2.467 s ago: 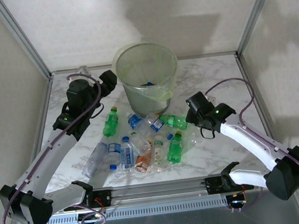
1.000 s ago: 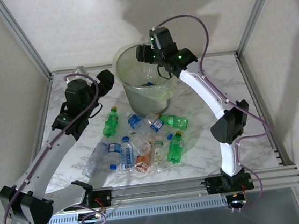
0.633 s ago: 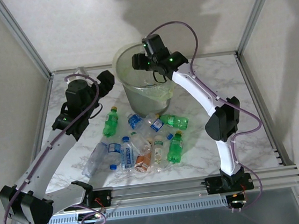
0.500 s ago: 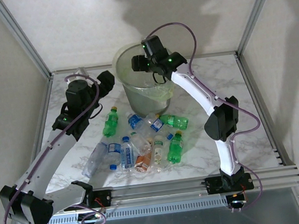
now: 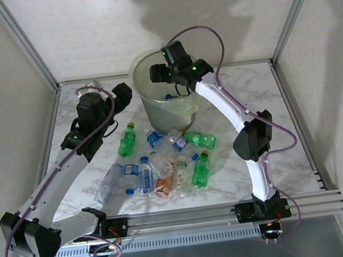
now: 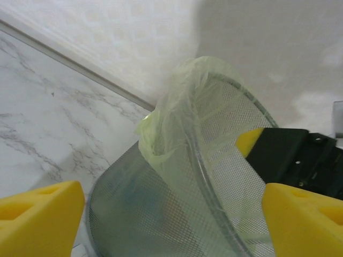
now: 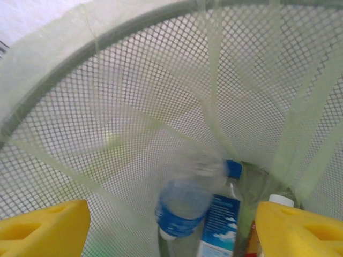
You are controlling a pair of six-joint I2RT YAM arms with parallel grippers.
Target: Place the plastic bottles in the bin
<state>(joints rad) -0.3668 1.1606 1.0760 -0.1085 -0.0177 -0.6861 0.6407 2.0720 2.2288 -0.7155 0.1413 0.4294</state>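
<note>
The bin (image 5: 157, 114), a pale-green mesh basket with a liner bag, stands at the back centre. My right gripper (image 5: 160, 74) hangs open over its mouth. Between the yellow fingers (image 7: 43, 225) of the right gripper (image 7: 171, 230), a clear blue-labelled bottle (image 7: 187, 201) shows blurred and loose inside the bin (image 7: 134, 107), above another blue-labelled bottle (image 7: 221, 225). Several plastic bottles (image 5: 145, 176) lie on the table in front, green ones (image 5: 126, 141) among them. My left gripper (image 5: 124, 90) is open beside the bin's left wall (image 6: 161, 214), holding nothing.
The marble table (image 5: 247, 89) is fenced by white walls and metal posts. The bottle heap (image 5: 200, 170) sits between the two arm bases. From the left wrist, the right gripper's black body (image 6: 300, 155) shows beyond the bin rim.
The right arm rose from the bottle heap to above the bin and edged left over its mouth. A bottle now drops free inside the bin. The left arm has stayed still.
</note>
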